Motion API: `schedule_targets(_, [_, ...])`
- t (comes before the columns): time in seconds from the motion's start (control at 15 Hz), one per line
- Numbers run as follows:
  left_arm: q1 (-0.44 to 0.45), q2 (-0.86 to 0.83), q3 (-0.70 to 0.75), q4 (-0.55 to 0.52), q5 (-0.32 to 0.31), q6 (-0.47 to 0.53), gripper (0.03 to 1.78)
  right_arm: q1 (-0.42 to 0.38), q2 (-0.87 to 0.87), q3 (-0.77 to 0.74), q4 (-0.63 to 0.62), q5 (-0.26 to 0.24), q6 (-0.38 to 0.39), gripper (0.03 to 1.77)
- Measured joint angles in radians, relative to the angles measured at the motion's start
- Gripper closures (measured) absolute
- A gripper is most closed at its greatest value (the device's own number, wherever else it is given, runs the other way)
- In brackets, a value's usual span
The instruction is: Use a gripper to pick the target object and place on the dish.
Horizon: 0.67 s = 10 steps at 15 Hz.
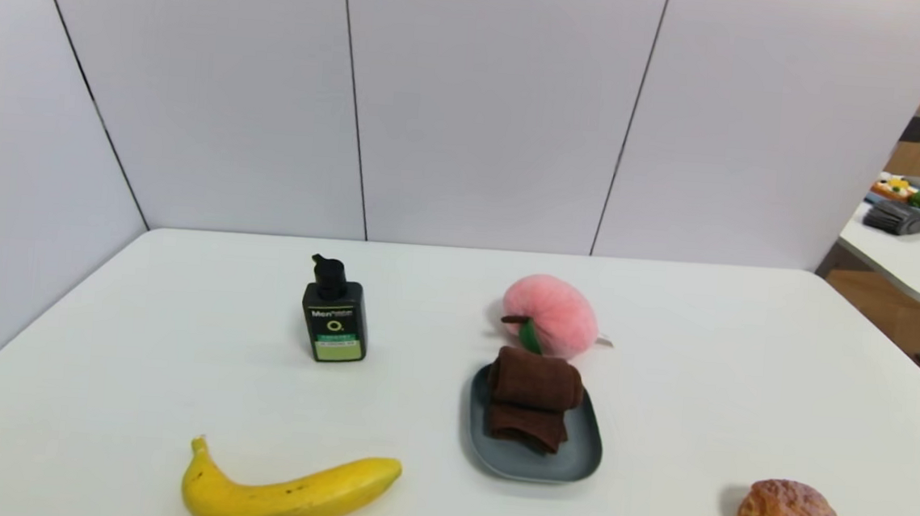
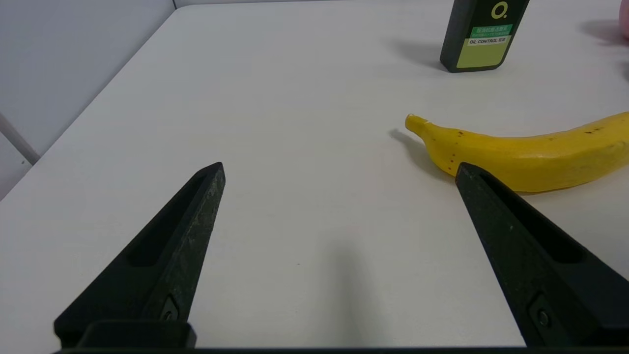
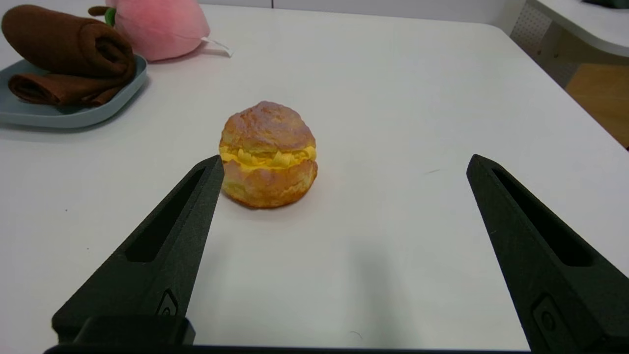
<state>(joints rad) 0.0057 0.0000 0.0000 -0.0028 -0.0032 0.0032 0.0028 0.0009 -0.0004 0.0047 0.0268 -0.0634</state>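
Black bottle [image 1: 334, 314] — label "Men", "OIL CONTROL" — beside towel-laden dish [image 1: 584, 453].

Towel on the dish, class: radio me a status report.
Left gripper open, right gripper open, both empty. Brown towel on dish. Nothing in the way.

Left hand [image 2: 339, 172] hovers low over the white surface [image 2: 275, 123], its two black fingers [image 2: 191, 216] spread wide with nothing between them. A yellow banana [image 2: 521, 155] lies just past one fingertip, and farther off a dark bottle [image 2: 479, 34] with a green label stands upright.
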Motion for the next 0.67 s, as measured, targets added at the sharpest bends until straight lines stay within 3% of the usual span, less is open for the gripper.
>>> schedule_targets(0.67, [0.000,0.000,0.000,0.000,0.000,0.000,0.12,0.000,-0.001,0.000,-0.005,-0.003,0.024,0.09])
